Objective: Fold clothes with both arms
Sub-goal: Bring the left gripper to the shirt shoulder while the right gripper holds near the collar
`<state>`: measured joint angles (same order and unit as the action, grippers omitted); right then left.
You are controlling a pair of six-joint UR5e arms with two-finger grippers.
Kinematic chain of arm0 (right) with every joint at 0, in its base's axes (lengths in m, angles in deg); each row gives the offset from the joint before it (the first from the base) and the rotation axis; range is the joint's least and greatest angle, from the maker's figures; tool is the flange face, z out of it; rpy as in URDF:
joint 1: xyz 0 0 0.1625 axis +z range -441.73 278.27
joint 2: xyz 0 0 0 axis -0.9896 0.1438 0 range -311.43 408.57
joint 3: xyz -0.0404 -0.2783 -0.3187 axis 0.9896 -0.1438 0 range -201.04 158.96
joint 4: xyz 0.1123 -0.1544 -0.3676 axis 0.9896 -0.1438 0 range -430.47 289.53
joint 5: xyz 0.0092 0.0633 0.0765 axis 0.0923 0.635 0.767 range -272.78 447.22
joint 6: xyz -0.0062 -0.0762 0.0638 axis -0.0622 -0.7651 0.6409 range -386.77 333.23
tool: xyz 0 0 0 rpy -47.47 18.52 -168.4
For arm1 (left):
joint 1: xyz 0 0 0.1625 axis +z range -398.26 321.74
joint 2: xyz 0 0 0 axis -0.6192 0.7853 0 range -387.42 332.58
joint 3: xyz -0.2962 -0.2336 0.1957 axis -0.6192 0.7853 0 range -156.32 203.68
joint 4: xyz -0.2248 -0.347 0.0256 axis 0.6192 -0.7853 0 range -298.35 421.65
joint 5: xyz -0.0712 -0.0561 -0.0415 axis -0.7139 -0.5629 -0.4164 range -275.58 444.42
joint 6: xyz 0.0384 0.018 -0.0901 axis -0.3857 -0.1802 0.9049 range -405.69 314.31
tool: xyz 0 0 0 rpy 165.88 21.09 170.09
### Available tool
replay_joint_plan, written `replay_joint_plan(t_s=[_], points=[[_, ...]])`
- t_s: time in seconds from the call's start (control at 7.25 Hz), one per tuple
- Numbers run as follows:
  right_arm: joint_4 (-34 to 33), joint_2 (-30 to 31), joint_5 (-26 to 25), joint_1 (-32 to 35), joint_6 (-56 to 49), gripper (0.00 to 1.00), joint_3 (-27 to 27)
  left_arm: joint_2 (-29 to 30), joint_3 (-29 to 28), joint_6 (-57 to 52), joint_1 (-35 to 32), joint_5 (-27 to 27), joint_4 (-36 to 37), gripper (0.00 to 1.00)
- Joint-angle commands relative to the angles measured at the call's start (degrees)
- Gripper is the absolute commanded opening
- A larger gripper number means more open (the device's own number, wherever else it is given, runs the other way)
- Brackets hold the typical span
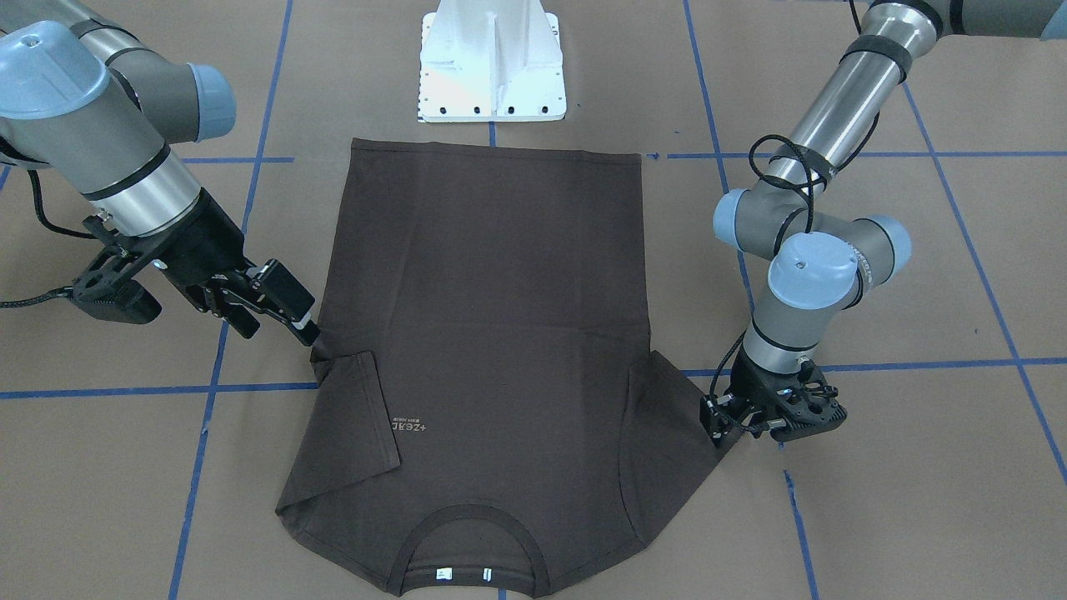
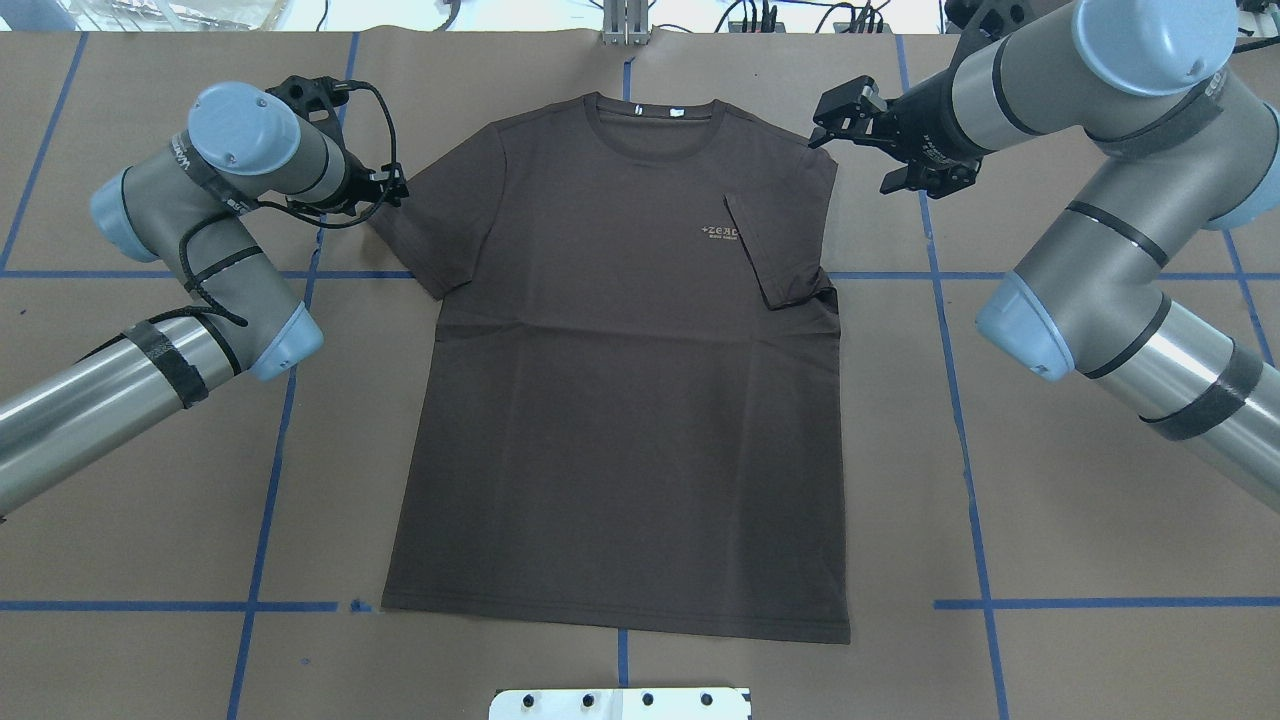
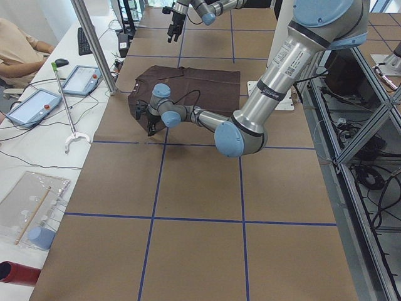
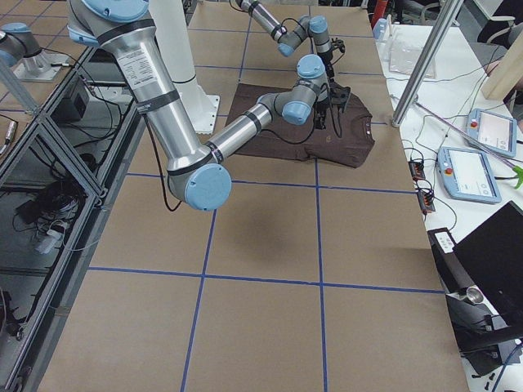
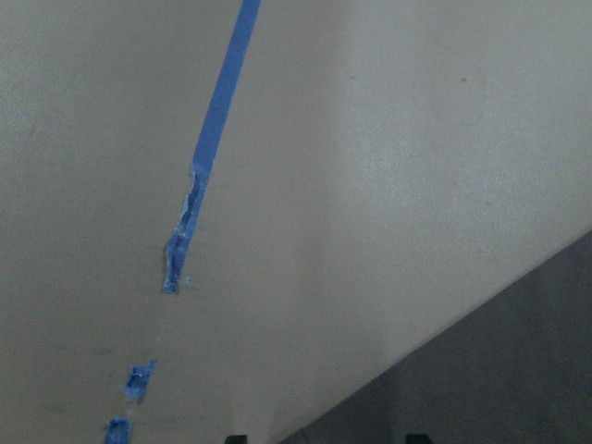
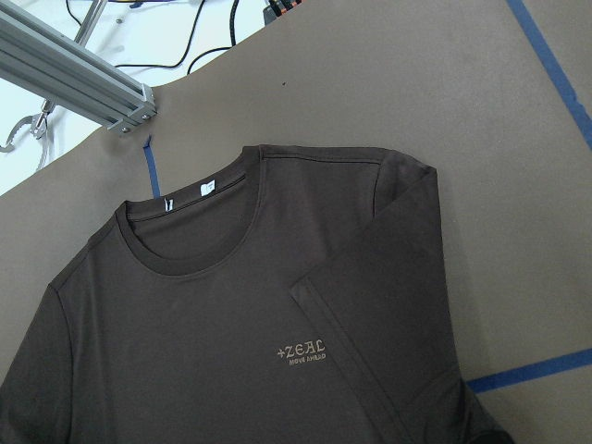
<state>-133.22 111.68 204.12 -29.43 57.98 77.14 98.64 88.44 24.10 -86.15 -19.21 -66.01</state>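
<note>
Front-facing: dark brown T-shirt point(image 1: 492, 317) flat on the papered table point(image 1: 917, 500), collar at 6 o'clock. At its 9 o'clock the right gripper point(image 1: 279, 332), fingers spread, beside the tucked-in sleeve point(image 1: 358, 408).
Overhead: left gripper point(image 2: 392, 188) at the shirt's 10 o'clock, touching the flat sleeve point(image 2: 440, 230).
Left wrist: two fingertips point(image 5: 416, 438) set apart, with the fabric's edge between them.
Right wrist: pale logo point(image 6: 302, 352) just beside the folded sleeve.
</note>
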Motion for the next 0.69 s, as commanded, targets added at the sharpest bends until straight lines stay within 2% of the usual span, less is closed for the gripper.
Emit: replay_joint_plan(t_s=[0.0,0.14,0.28,0.55], points=[[0.0,0.0,0.0,0.0,0.2,1.00,0.0,0.1,-0.3,0.1,0.0,0.1,-0.2,0.48],[0.0,0.0,0.1,-0.1,0.2,1.00,0.0,0.1,-0.3,0.3,0.0,0.0,-0.1,0.09],[0.0,0.0,0.1,-0.1,0.3,1.00,0.1,0.2,-0.2,0.3,0.0,0.0,-0.1,0.00],[0.0,0.1,0.1,-0.1,0.2,1.00,0.0,0.9,2.1,0.5,-0.1,-0.4,0.7,0.00]])
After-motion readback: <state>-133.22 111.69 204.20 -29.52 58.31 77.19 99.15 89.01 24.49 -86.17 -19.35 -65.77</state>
